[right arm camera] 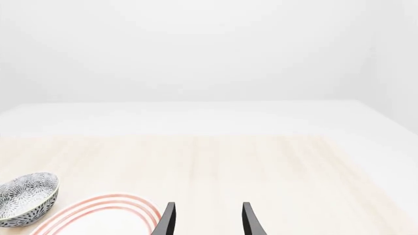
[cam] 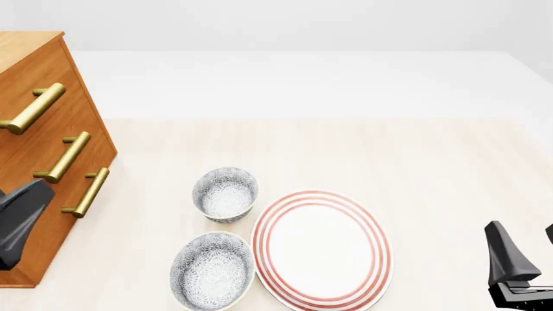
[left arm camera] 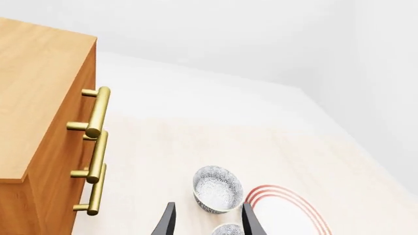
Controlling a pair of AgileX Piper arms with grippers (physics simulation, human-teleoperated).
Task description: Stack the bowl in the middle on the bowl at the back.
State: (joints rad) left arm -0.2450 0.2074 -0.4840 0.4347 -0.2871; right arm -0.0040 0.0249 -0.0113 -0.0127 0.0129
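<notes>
Two speckled ceramic bowls sit left of centre on the table (cam: 432,155): the bowl in the middle (cam: 212,270) near the front edge, the bowl at the back (cam: 225,194) just behind it. Left gripper (left arm camera: 209,220) and right gripper (right arm camera: 207,219) hang spread and empty. Rigid, slick, likely breakable, it is best pinched across its rim.

1. The bowl in the middle (cam: 212,270) loses its near rim to the front view's lower edge; in the left wrist view only a sliver of it (left arm camera: 228,229) shows.
2. The plate (cam: 322,248) is cut at the bottom in all three views.
3. The left end effector (left arm camera: 205,220) shows only its fingertips; the front view shows just a dark part of that arm.
4. The right end effector (right arm camera: 205,219) is cropped likewise.
5. The cabinet (cam: 35,129) runs off the front view's left edge.
</notes>
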